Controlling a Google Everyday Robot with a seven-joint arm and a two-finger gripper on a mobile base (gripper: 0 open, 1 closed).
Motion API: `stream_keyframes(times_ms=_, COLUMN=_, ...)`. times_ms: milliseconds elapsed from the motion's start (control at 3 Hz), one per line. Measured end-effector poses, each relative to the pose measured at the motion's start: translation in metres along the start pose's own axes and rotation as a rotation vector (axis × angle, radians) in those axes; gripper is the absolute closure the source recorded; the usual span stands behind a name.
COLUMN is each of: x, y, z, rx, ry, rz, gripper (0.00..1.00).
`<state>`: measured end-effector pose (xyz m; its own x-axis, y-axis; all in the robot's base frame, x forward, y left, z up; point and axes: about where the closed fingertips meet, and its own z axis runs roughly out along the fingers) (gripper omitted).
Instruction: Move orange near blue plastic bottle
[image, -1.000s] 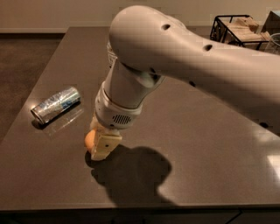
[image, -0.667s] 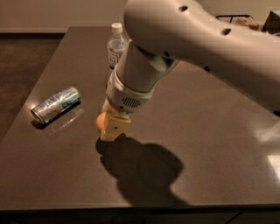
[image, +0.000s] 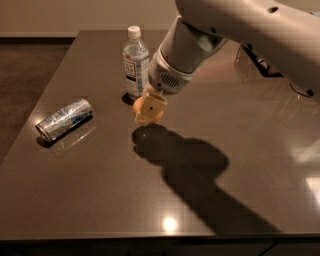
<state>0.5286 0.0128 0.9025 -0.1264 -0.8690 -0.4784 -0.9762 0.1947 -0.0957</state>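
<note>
The orange shows partly behind the pale fingers of my gripper, which is shut on it and holds it above the dark table. The blue plastic bottle, clear with a white cap and a label, stands upright just behind and left of the orange, a short gap away. My white arm comes in from the upper right.
A silver and blue can lies on its side at the left of the table. A dark wire rack stands at the far right, mostly behind the arm. The arm's shadow falls across the table's middle.
My gripper has carried the orange up and away from the front left toward the back, ending close beside the bottle. The can has not moved.
</note>
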Motion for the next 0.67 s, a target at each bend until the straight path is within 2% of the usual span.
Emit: stream_keyframes(times_ms=667, x=0.013, y=-0.071, z=0.015, rx=0.075, ry=-0.008, rz=0.192, gripper=1.00)
